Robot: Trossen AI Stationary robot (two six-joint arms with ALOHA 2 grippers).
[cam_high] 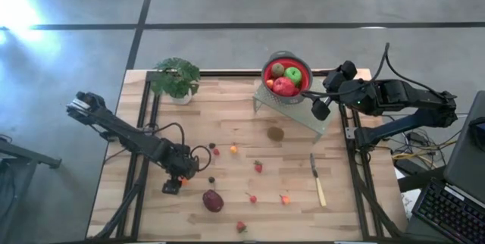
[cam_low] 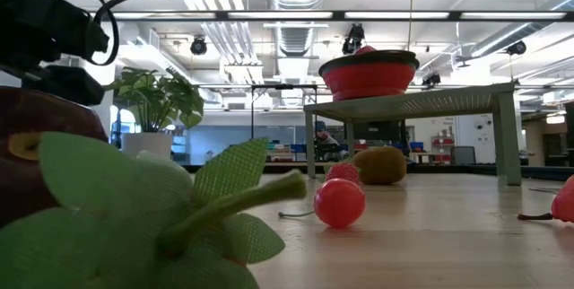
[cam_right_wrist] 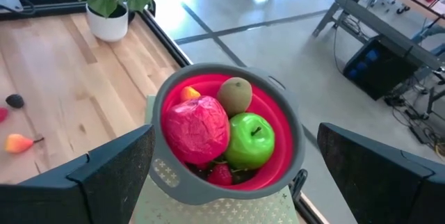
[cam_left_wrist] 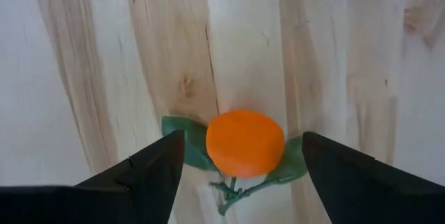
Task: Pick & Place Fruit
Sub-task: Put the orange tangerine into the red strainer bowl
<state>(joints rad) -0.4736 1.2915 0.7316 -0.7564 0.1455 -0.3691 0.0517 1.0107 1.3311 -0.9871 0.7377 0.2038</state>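
The bowl (cam_right_wrist: pixel 226 137) already held several fruit, many lay loose on the surface (cam_high: pixel 227 107), and the left fingers (cam_left_wrist: pixel 149 175) stood open around an orange one (cam_left_wrist: pixel 245 142), the right fingers (cam_right_wrist: pixel 104 175) open above the bowl.

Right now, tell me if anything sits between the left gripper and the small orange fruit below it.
Nothing visible does. The open left gripper hangs over the small orange fruit, a finger on each side, with only its green leaves and bare table around it.

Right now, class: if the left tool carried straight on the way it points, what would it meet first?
Probably the small round orange fruit with green leaves, lying on the pale wooden table between the open left tool's fingers.
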